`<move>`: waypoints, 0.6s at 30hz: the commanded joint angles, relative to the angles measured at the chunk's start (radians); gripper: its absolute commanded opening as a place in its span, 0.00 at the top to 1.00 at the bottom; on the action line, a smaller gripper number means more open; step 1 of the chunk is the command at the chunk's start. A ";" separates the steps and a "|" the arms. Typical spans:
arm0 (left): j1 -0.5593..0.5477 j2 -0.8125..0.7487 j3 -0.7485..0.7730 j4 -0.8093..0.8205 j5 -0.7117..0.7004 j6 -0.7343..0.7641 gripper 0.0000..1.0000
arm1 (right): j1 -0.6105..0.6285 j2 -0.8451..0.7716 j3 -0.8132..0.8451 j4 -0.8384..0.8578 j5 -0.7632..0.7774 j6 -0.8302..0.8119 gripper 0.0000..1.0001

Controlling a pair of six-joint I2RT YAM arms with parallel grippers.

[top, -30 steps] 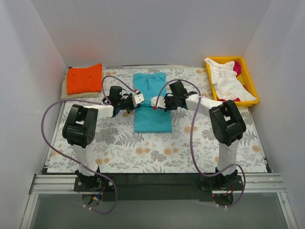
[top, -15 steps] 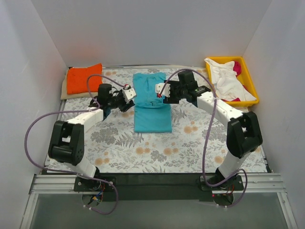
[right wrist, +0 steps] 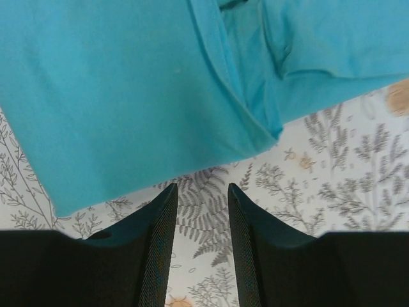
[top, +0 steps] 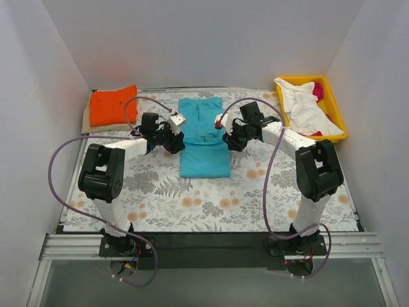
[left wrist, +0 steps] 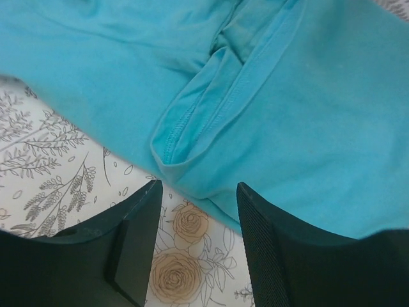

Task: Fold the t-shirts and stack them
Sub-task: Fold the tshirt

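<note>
Teal t-shirt (top: 203,157), long axis near-far

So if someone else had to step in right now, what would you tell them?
Left gripper: open, empty, at the left edge of the teal t-shirt.
Right gripper: open, empty, at its right edge.
The teal t-shirt lies mid-table, partly folded into a long strip.
Done: orange t-shirt folded, far left corner.
Left: finish the teal one, probably stack it on the orange, then fold the white t-shirt and magenta t-shirt, both crumpled in the yellow tray.
</note>
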 commanded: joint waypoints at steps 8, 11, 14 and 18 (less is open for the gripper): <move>0.012 0.134 0.142 0.018 -0.034 -0.148 0.69 | -0.016 0.039 0.062 -0.056 -0.107 0.153 0.62; 0.028 0.149 0.158 0.018 -0.020 -0.180 0.86 | -0.020 0.037 0.057 -0.059 -0.105 0.153 0.62; 0.048 0.152 0.169 0.005 0.015 -0.201 0.97 | -0.025 0.031 0.056 -0.067 -0.108 0.153 0.62; 0.073 0.166 0.187 -0.019 0.023 -0.229 1.00 | -0.033 0.026 0.048 -0.075 -0.111 0.155 0.61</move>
